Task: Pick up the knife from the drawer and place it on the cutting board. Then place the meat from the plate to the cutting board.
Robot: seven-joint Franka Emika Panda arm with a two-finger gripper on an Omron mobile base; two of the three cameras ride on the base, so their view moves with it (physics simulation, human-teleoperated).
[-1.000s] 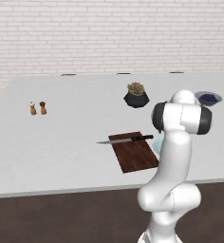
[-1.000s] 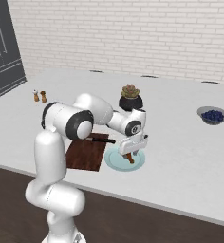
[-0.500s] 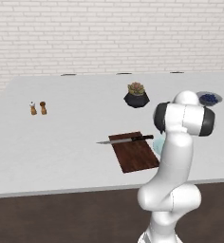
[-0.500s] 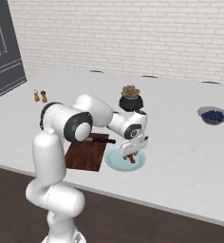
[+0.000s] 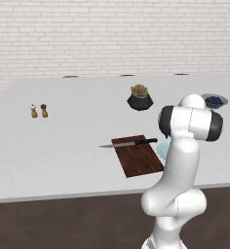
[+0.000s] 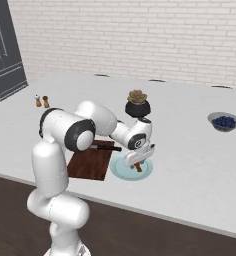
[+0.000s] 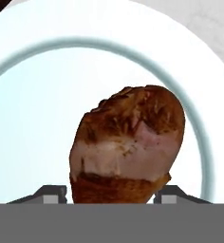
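Hand view: our end effector (image 7: 111,194) straddles the meat (image 7: 128,142), grip unclear. It looks soft and greasy; we should squeeze its middle.

The meat (image 7: 128,142) before me looked rough and browned, its plate (image 7: 33,118) smooth and glossy, the cutting board (image 5: 138,156) dark matt wood

The pale grey worktop (image 5: 63,146) carries the cutting board (image 5: 139,156) just beside the hand (image 6: 138,162), a plate (image 6: 131,170) beneath it, a potted plant (image 5: 140,97) beyond, two shakers (image 5: 39,111) and a berry bowl (image 6: 224,121) well apart.
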